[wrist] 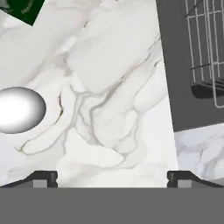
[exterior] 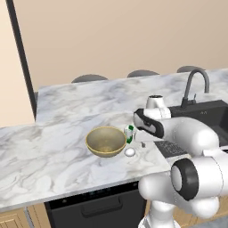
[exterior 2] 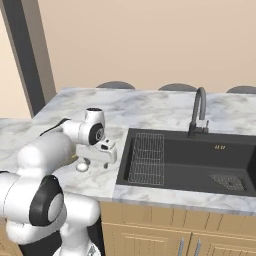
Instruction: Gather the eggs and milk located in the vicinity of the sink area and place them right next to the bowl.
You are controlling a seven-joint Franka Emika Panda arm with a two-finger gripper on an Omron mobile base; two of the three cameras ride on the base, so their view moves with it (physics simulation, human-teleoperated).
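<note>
The gripper (wrist: 112, 177) is standing spread wide and grasping nothing, its two dark tips showing far apart at the bottom of the hand view with bare marble between them. It is hovering over the counter (exterior: 53, 147), pointing down, just left of the sink (exterior 2: 200, 160). The egg (wrist: 19, 109) is lying on the marble off to one side of the jaws, clear of both tips, and a corner of the green-and-white milk carton (wrist: 22, 9) is showing beyond it. In the left base view the egg (exterior: 129, 152) is sitting just beside the bowl (exterior: 106, 141), and the milk (exterior: 129, 133) is standing upright against the bowl's right rim, just left of the gripper. The arm is rising from the base, bending at the elbow and reaching forward and low, its wrist turning downward over the strip of counter between bowl and sink. The counter is a white, grey-veined marble slab running into an island behind, with the tops of three dark stools showing past it. The sink is black, holding a wire grate (exterior 2: 148, 157) on its left side, with an arched faucet (exterior 2: 199, 112) at the back. A plain beige wall is closing the room, and wooden cabinets are sitting below the counter.
</note>
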